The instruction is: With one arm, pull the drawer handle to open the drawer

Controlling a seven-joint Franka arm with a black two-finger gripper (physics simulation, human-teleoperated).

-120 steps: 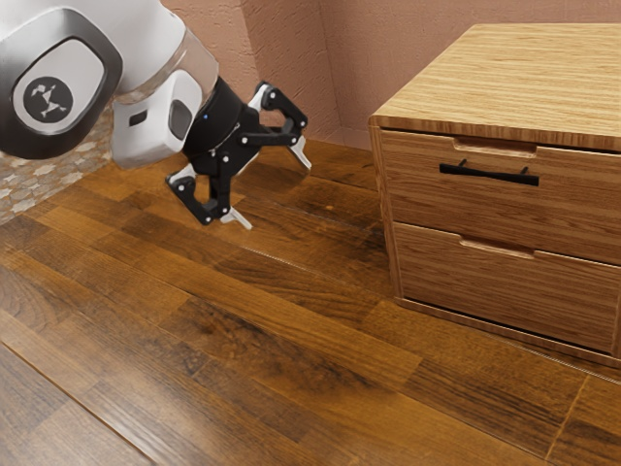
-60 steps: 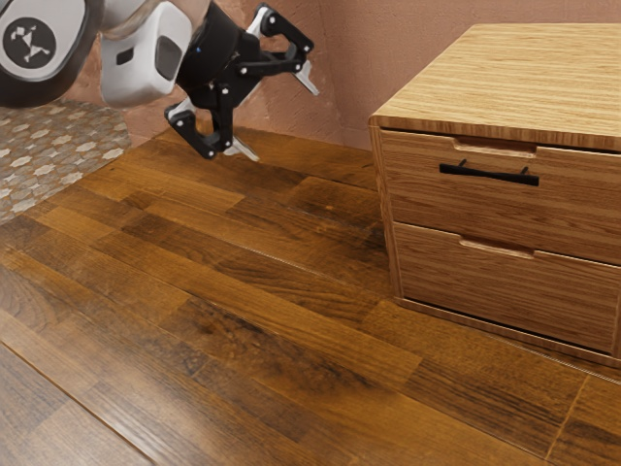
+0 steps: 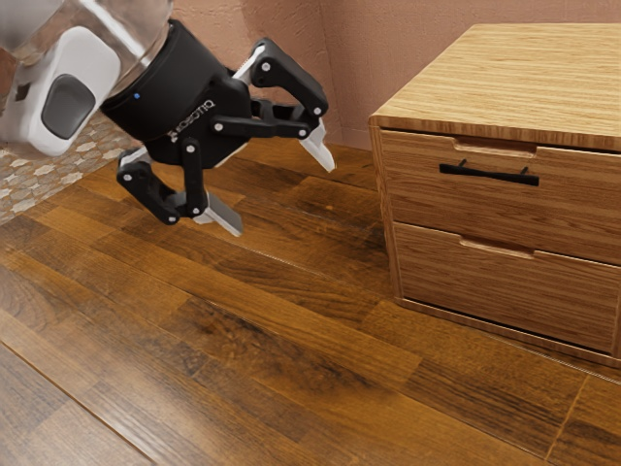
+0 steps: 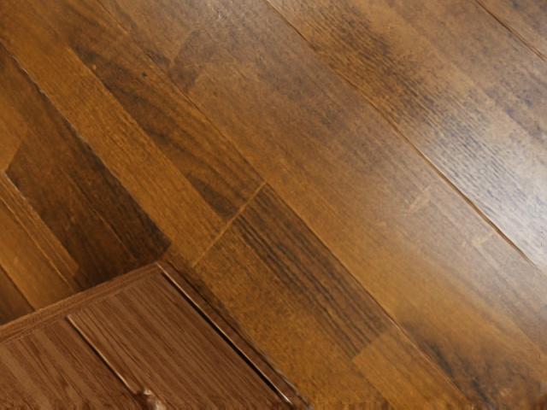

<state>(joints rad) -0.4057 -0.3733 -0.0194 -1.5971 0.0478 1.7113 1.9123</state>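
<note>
Plainly, the gripper point(image 3: 272, 186) is held spread wide, with nothing between its fingers, and is hung above the wooden floor point(image 3: 243, 340), well apart from the cabinet point(image 3: 505, 87). Its fingers are pointed toward the exterior view's right and a little downward, so the opening between them is laid on a slant rather than level.

Outward from the hand, the handle point(image 3: 488, 174) is found toward the exterior view's right, at about the gripper's own level in that view. It is a thin black bar fixed across the front of the top drawer point(image 3: 427, 204), just under the cabinet's top. The bar's long axis is laid level, along the drawer front (the lower drawer point(image 3: 505, 286) carries no such bar that can be made out). Both drawers are seen flush with the cabinet, so nothing is yet opened.

The coming move is judged to be a reach across the open floor toward the bar, with the fingers turned so that one is set above it and one below.
</note>
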